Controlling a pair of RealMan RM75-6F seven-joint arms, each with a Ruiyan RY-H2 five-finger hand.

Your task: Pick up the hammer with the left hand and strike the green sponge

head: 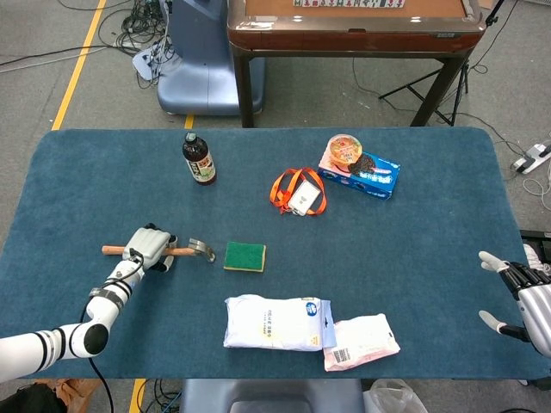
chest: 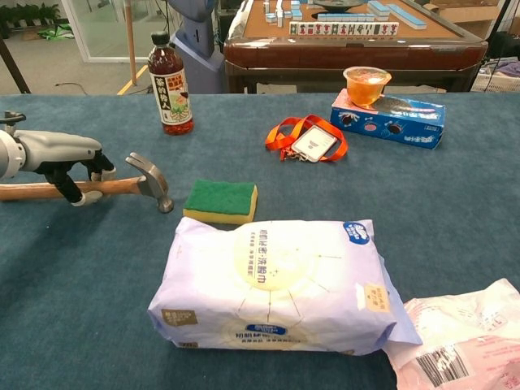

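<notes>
Hammer (chest: 97, 188) lies flat on the blue tabletop (head: 413, 258), its steel head just beside the green sponge (chest: 221, 201) but apart from it. My left robot hand (chest: 69, 162) sits over the wooden handle with fingers curled around it (whether the grip is firm yet, I cannot tell). I judge this the pick-up step: next I need a secure hold, a lift, then a short swing toward the sponge. The right robot hand (head: 527, 299) waits spread and empty at the tabletop's edge.

bottle (chest: 171, 79): Chinese label, unreadable | wipes pack (chest: 276, 284): Chinese print, unreadable | pink packet (chest: 463, 345): barcode
</notes>
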